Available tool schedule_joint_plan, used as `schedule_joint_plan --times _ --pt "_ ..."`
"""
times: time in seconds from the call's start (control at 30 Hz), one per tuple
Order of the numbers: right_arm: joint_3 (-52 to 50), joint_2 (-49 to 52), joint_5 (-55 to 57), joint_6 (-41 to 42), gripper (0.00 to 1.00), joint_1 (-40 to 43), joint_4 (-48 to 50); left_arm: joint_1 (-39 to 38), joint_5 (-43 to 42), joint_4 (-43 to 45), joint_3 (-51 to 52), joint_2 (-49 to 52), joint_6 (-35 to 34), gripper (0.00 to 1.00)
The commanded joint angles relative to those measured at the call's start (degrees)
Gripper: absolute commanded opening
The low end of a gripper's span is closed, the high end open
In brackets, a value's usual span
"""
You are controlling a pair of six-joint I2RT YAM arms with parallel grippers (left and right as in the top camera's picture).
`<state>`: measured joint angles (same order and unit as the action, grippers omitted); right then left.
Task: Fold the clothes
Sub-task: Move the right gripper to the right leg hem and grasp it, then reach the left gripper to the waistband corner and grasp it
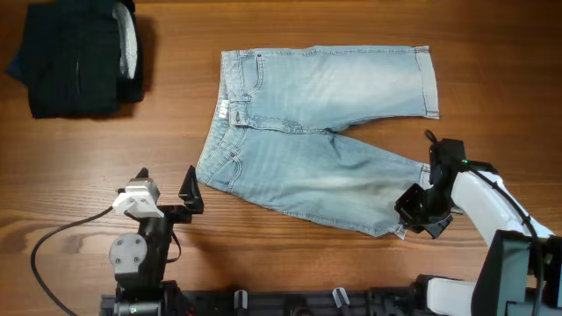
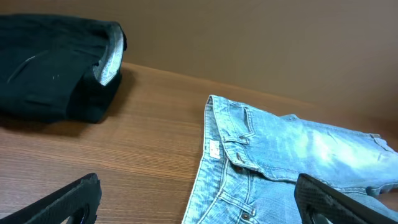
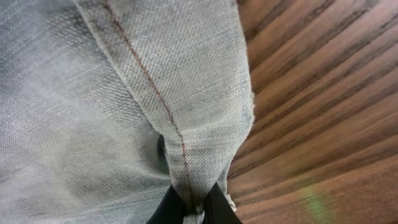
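Your denim shorts (image 1: pixel 316 132) lie flat in the middle of the wooden table (image 1: pixel 105 149), with the waistband to the left and both legs running right. Your right gripper (image 1: pixel 413 219) sits at the hem of the nearer leg, jaws pinched narrow on a fold of the denim. In the wrist view the stitched seam rises from between the fingertips (image 3: pixel 221 214). Your left gripper (image 1: pixel 167 184) stands wide and holds nothing, near the waistband's near corner but apart from it. A black folded garment (image 1: pixel 75 57) rests at the far left.
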<state>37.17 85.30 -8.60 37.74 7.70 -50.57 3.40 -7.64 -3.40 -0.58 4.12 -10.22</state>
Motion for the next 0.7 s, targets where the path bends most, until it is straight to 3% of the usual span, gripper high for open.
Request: schedule_joint_plan --times 0.0,0.13,0.23,0.37,0.47,0.6,0.67 --pt "-1.3 1.9 -2.0 -3.3 0.04 -0.1 2.6 -0.1 -0.5 -0.2 0.2 -0.3 -0.5 1.00" --pt "-1.3 1.9 -3.8 -5.3 0.04 -0.1 3.1 -0.1 1.0 0.9 0.2 -0.3 -0.8 1.00" --pt "-1.3 1.9 -4.0 -6.1 0.04 -0.1 3.1 -0.1 -4.3 5.4 0.0 -0.3 -5.7 1.00" --pt "-1.3 1.9 -4.0 -6.2 0.04 -0.1 3.2 -0.1 -4.5 0.0 -4.9 5.1 -5.2 1.00" --pt "-1.3 1.9 -4.0 -6.2 0.04 -0.1 3.2 -0.1 -2.5 -2.3 -11.6 18.6 -4.8 1.00" --pt "-1.3 1.9 -4.0 -6.2 0.04 -0.1 3.3 -0.1 -2.6 -2.7 -22.5 39.9 0.7 1.00" --pt "-1.3 1.9 -4.0 -6.2 0.04 -0.1 3.4 -0.2 -7.6 -4.0 -28.3 51.4 4.1 1.00"
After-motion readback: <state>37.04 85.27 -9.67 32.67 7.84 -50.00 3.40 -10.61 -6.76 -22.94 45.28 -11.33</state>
